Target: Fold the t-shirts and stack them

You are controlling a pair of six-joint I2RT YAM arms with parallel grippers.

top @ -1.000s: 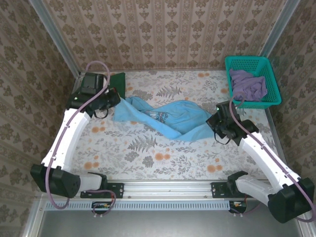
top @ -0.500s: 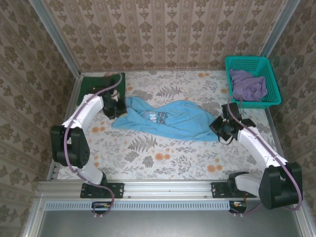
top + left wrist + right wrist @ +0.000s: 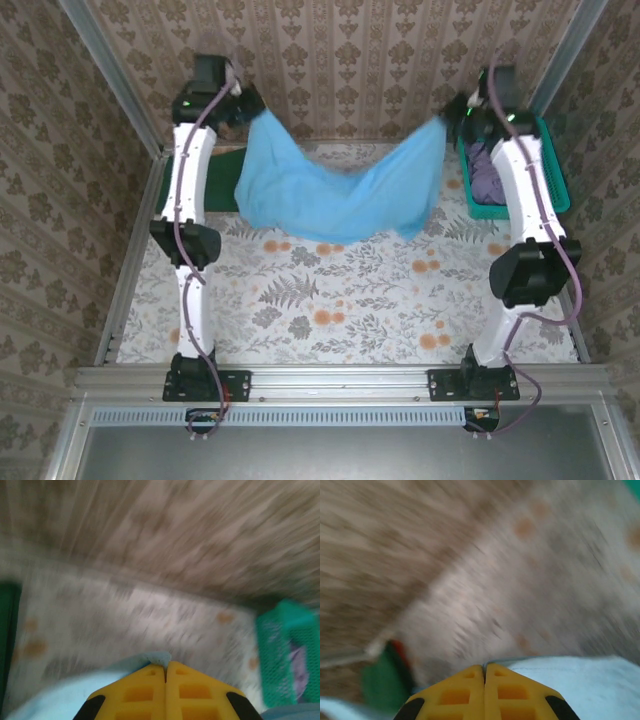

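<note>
Aloft, left claw (image 3: 244, 104) and right claw (image 3: 447, 113) each clamp tight on the light blue t-shirt (image 3: 330, 190).

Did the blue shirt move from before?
Yes. The light blue cloth t-shirt went up off the flowery table toward the back wall. It now hangs stretched between the left gripper and right gripper, level with the teal plastic mesh basket.

Tabletop (image 3: 340, 300) is covered by a pale floral print of ferns and orange blossoms. Beige damask wallpaper is recorded on the back wall (image 3: 340, 60) at 12 o'clock, the left wall (image 3: 50, 200) at 9 and the right wall (image 3: 612, 200) at 3. Grey metal corner posts (image 3: 110, 75) are noted at 11 and 1 o'clock, and a slotted aluminium rail (image 3: 340, 380) at 6 o'clock. Lighting is even.
</note>
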